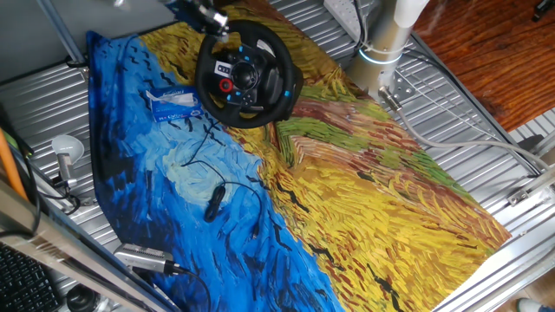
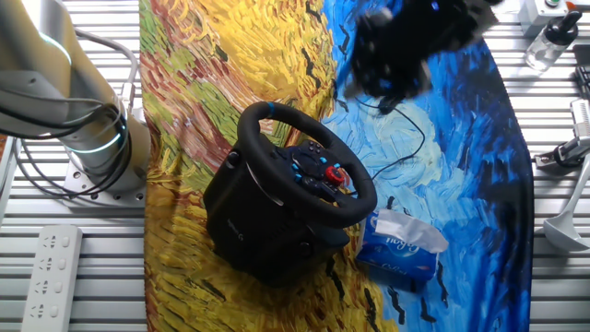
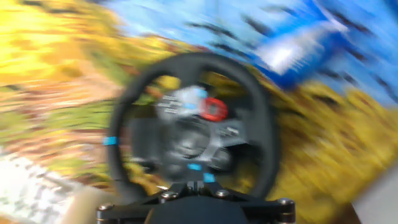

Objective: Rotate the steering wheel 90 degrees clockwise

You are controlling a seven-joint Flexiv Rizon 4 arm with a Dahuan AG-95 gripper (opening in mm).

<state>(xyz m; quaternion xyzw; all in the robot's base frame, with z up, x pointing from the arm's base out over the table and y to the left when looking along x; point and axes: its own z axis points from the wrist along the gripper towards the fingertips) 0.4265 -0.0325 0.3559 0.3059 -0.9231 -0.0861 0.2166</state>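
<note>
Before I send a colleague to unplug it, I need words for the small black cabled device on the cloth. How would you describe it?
Start at the painted cloth covering the table and find the black steering wheel at its far end. In front of it, past the blue tissue pack, the small black cabled device lies on the blue swirls. It trails a thin black cord.

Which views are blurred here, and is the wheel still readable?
Hand view: scene motion-smeared, yet the steering wheel rim and red knob read. The other fixed view: only the gripper is smeared. One fixed view: sharp.
</note>
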